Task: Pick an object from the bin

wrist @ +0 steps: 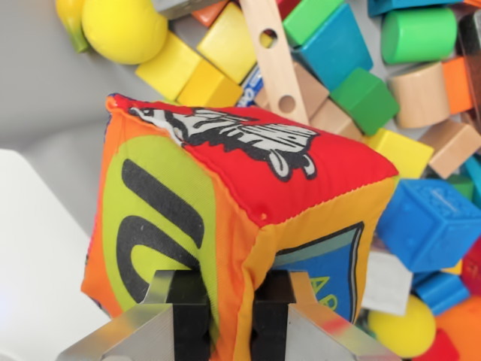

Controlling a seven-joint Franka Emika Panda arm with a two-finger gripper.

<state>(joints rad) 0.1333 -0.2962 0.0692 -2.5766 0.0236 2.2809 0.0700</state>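
Looking down through the wrist view, I have the gripper (229, 312) clamped on the bottom corner seam of a soft fabric cube (240, 226), its two metal fingers (176, 312) pinching the orange edge between them. The cube fills the middle of the picture and sits above the heap of toys behind it.

For writing, the cube's orange face on the wrist view's left carries two big black characters on a lime-green patch: a straight bar and a separate rounded loop. The red top face shows a zebra print (240, 135). The face on the right has a blue panel with lime letters; I can make out an "A" at the lower edge, the rest is cut off. A blue rubbery block (432, 222) on the right has embossed marks I cannot read.

Behind the cube lie yellow blocks (203, 64), a yellow ball (124, 28), a wooden strip with holes (276, 56), green and teal blocks, and a green cylinder (418, 34).

For room, the wrist view's left is bare grey bin floor (41, 98), with a white wall (37, 263) at the lower left. The right side is packed tight with toys, touching one another.
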